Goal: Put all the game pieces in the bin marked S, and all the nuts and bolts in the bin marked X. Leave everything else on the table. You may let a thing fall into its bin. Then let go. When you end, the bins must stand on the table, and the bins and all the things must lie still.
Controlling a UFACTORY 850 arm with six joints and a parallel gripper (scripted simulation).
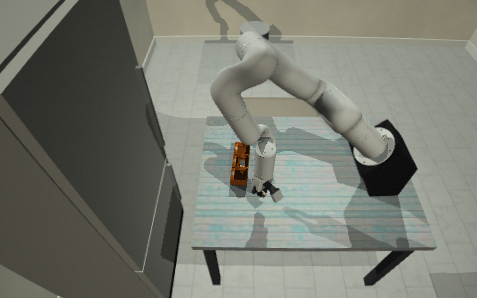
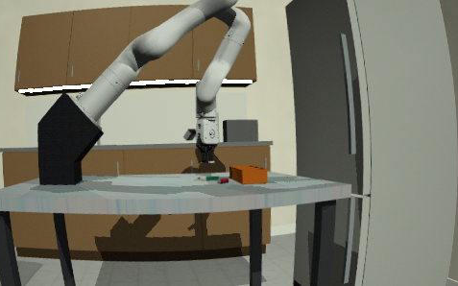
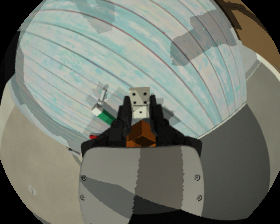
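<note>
Between my part-closed fingers (image 1: 260, 192) (image 2: 207, 160), a white die (image 3: 139, 96) held fast, clear of the table (image 1: 314, 220) (image 2: 167, 192) (image 3: 156, 45). Best keep the grip, stay high over the rim, release above bin S, letters unreadable. Wrist points down; orange bins (image 1: 239, 183) (image 2: 253, 175) (image 3: 141, 137) stand beside me.

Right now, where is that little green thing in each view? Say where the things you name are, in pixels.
Top: I can't spot the green thing (image 2: 212, 178) (image 3: 106, 117) there.
Exterior: just below the picture's middle, left of a red item (image 2: 224, 180) (image 3: 93, 137).
Wrist: left of centre, around mid-height.
Shared landmark: the striped table (image 1: 324, 229) (image 2: 119, 203) (image 3: 66, 55).
</note>
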